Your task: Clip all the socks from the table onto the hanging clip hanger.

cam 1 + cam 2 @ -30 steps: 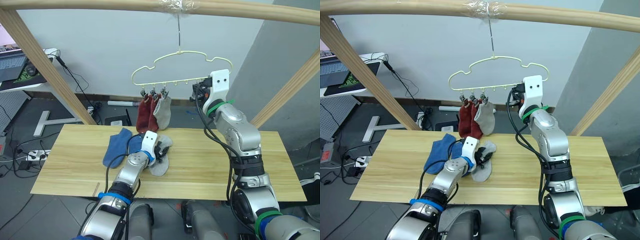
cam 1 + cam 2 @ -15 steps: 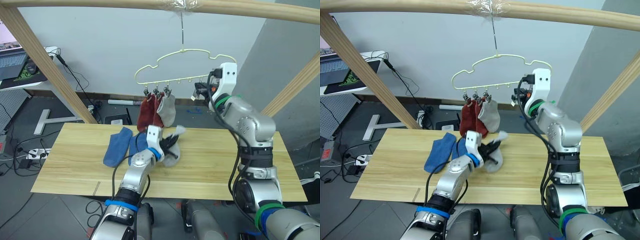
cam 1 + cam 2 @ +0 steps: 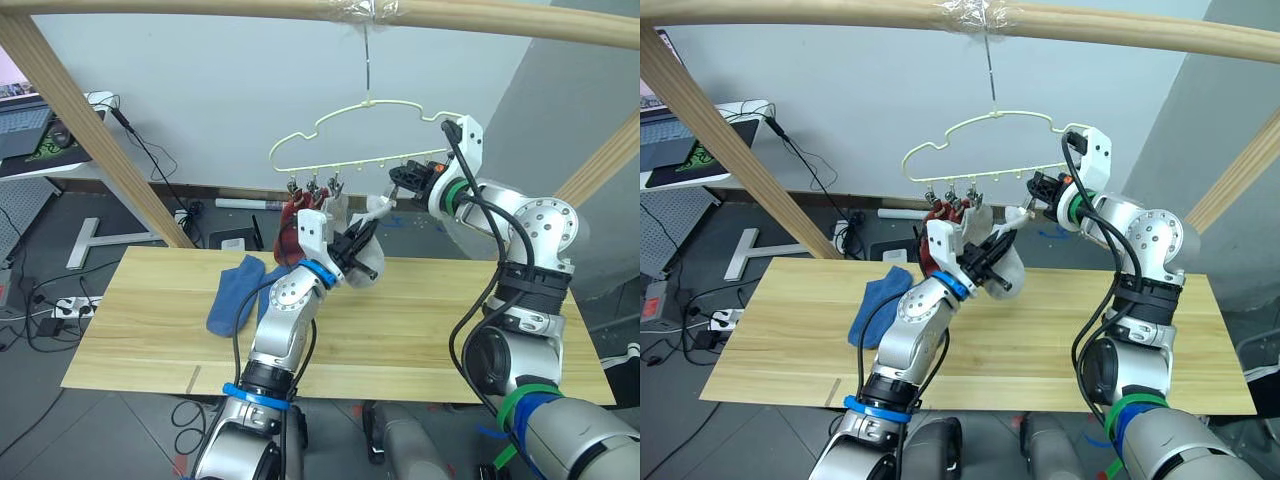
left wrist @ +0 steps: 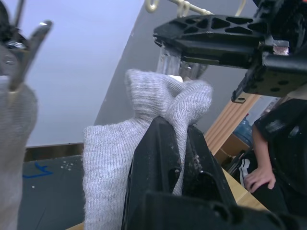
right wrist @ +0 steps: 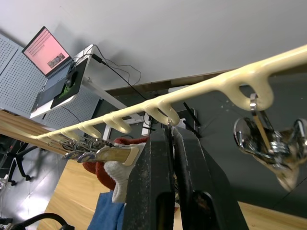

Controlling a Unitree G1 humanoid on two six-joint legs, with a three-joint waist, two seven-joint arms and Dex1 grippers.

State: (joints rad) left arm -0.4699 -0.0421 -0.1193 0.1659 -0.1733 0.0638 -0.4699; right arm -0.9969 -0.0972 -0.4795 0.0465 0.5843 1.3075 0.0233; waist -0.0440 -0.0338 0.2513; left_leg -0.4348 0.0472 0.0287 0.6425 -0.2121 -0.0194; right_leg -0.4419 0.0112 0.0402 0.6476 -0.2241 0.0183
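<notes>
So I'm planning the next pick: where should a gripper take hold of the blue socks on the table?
Grip the blue socks at the near end, coming from above. They lie flat on the table, apart from the raised left gripper holding the grey sock, with bare planks around that end.

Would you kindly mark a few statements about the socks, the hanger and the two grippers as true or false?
1. The left gripper holds a light grey sock lifted off the table. True.
2. Three socks already hang from the clip hanger. True.
3. The blue socks are clipped up. False: they lie on the table.
4. The right gripper rests on the table. False: it is raised at the hanger's row of clips.
5. The hanger hangs from the wooden pole. True.
</notes>
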